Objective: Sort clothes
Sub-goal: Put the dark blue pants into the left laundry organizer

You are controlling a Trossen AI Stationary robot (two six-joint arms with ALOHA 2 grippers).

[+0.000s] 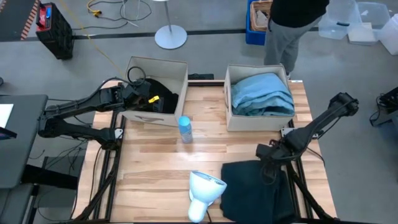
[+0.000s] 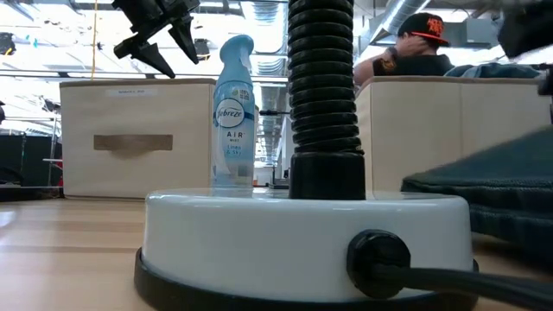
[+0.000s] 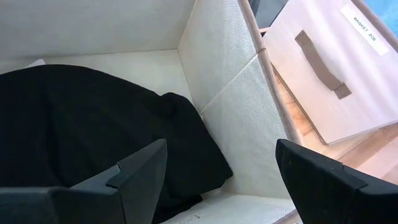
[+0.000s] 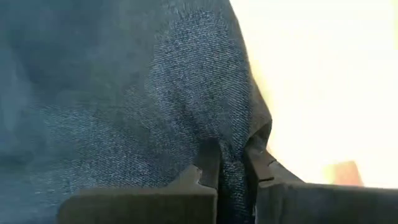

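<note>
The right gripper pinches a fold of dark, denim-textured cloth at the table's near right edge. The left gripper gapes over soft black cloth in the left box.

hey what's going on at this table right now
A two-armed robot is sorting clothes into two beige boxes. The right gripper is shut on an edge of the dark denim garment lying at the front of the table. The left gripper hangs open over the left box, which holds a black garment. The right box holds blue garments. A spray bottle stands between the boxes, and a person stands behind the table.
</note>
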